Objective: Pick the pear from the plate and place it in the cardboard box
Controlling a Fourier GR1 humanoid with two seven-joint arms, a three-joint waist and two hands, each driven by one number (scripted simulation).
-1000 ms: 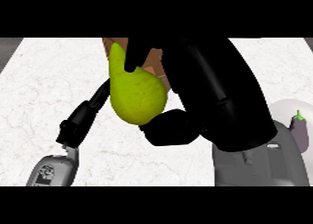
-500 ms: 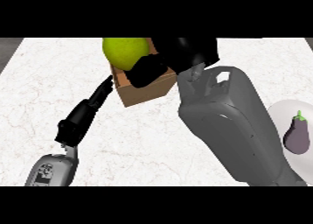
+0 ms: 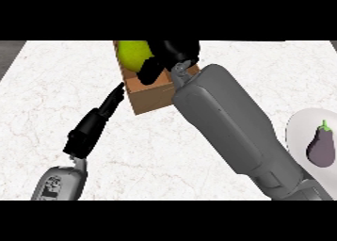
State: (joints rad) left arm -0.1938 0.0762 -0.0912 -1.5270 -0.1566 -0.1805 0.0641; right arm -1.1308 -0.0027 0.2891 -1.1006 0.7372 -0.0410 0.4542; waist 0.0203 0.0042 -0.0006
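Counter (image 3: 46, 94): white marble look, faintly veined, matt. Cardboard box (image 3: 154, 96) at the right hand (image 3: 172, 52): brown, matt, paper-like; pear (image 3: 133, 52) in that hand: yellow-green, smooth, slight sheen. Right forearm (image 3: 227, 127): grey, smooth hard shell; eggplant (image 3: 322, 148) well right of the hand: purple, smooth skin.

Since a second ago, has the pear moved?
Yes. The pear, held in the right hand, has gone up the view, away from the robot, and is now at the cardboard box's far end.
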